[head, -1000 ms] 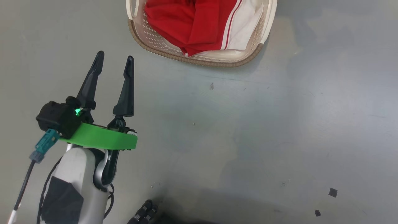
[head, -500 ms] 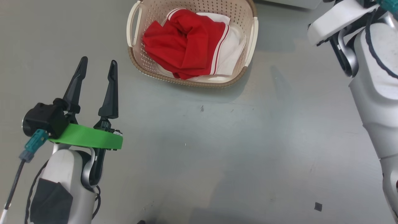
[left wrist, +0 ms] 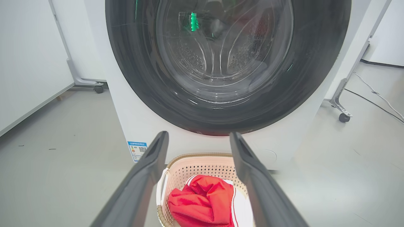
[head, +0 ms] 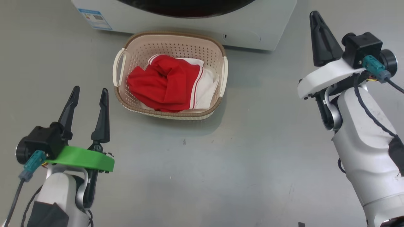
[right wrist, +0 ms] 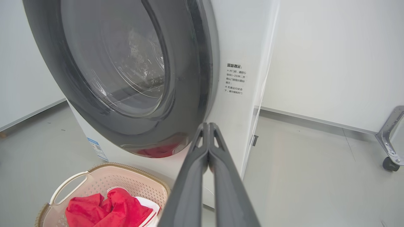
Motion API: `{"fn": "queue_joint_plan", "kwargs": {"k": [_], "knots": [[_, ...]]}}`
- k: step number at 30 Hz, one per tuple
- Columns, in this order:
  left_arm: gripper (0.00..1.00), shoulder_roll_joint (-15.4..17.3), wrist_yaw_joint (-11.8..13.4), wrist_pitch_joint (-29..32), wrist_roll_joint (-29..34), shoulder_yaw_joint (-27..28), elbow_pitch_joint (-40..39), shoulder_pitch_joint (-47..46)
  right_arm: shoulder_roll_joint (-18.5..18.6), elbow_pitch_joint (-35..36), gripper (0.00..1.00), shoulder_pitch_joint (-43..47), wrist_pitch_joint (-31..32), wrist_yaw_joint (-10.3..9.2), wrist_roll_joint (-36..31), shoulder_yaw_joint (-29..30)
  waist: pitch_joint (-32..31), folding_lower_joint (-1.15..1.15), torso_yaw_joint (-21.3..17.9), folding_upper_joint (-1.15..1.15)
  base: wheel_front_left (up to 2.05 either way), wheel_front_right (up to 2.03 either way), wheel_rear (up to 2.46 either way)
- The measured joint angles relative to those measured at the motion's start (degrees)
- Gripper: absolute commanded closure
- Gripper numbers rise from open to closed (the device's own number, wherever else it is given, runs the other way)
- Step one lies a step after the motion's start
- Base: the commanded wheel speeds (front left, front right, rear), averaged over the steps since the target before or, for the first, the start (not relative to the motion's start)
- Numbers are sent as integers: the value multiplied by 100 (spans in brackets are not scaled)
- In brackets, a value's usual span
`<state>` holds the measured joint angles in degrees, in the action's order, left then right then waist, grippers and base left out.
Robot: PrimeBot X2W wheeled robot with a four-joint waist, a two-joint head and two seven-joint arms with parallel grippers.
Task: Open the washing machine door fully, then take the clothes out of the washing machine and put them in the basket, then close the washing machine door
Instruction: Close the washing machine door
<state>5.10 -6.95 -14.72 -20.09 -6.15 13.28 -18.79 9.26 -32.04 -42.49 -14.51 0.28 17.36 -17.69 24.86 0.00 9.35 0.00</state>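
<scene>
On the grey floor, just at the foot of the washing machine [head: 268, 28], stands the basket [head: 176, 115], with the red and white clothes [head: 161, 85] heaped inside it. Above it the round door [left wrist: 309, 63] lies shut against the white front, a blue sticker [left wrist: 138, 150] near the front's lower left corner. Bare floor separates the basket from both arms. The left gripper [head: 90, 91] hovers with jaws wide and empty; the right gripper [right wrist: 208, 126] has its jaws pressed together, holding nothing. A castor [left wrist: 343, 117] on a grey frame leg stands beside the machine.
</scene>
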Motion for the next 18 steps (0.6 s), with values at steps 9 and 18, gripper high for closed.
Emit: {"fn": "queue_joint_plan", "kwargs": {"k": [9,18], "knots": [[0,10,0,0,59,69,121,489,-135,401,100,795,-1,-174,78,294,-728,0,-339,0,0,0,0],[0,-19,0,0,103,133,158,769,-204,803,100,1681,0,-292,177,593,-1311,0,-595,0,0,0,0]]}}
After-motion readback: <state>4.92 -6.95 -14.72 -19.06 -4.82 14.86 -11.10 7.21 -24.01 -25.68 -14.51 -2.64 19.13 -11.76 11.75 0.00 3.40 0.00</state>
